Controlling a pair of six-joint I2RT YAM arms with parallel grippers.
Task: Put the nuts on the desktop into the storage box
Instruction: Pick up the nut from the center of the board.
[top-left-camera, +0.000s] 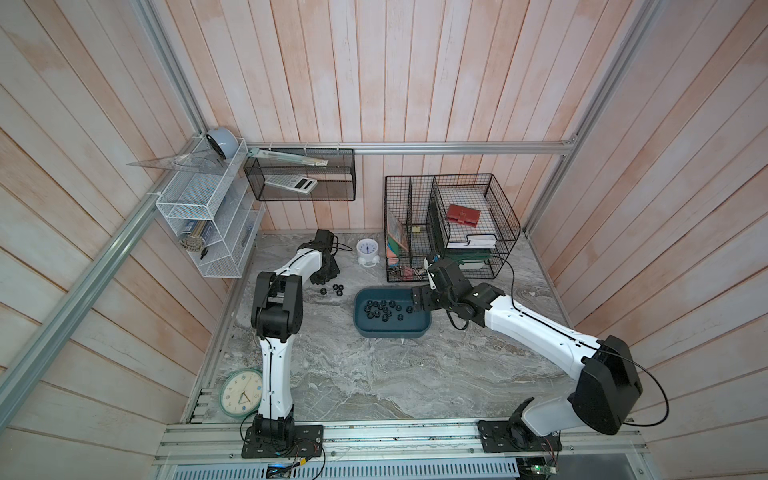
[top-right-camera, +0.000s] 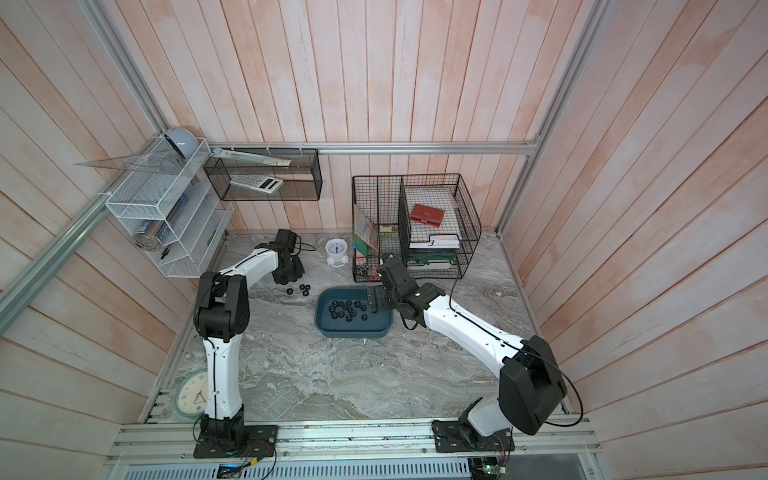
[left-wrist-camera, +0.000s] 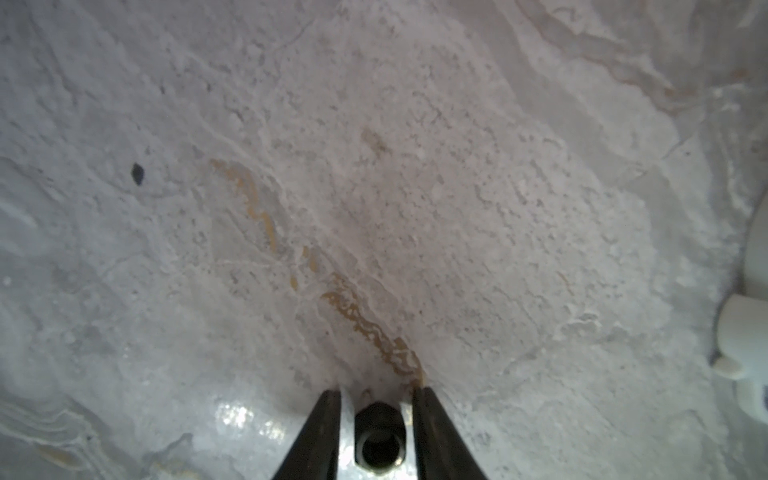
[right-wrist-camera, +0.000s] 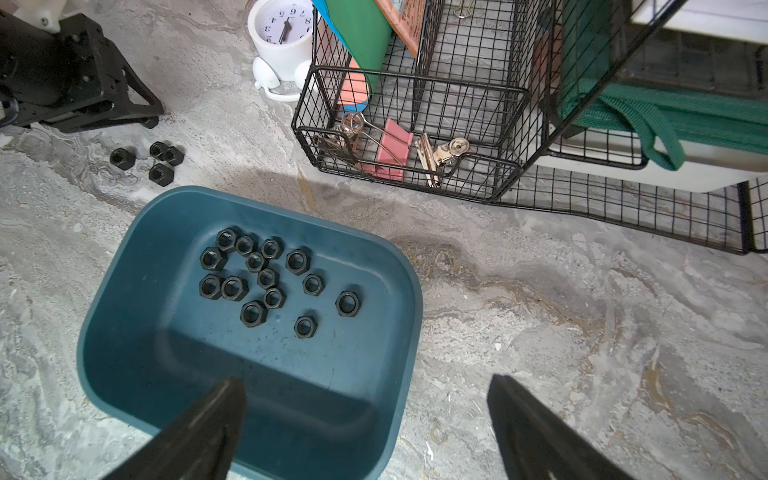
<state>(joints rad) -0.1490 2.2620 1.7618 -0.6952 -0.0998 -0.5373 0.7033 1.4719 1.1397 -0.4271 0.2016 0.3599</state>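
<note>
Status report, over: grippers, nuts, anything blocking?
Left gripper closing on a nut on the desktop. Right gripper open over the storage box rim. Four loose nuts outside it. Nothing in the way.

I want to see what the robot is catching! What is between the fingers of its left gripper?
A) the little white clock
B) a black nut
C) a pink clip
B: in the left wrist view the left gripper has a black six-sided nut between its fingers.

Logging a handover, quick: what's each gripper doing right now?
Left gripper: fingers closing on one nut, at the desktop.
Right gripper: open, holding nothing, over the storage box edge.
</note>
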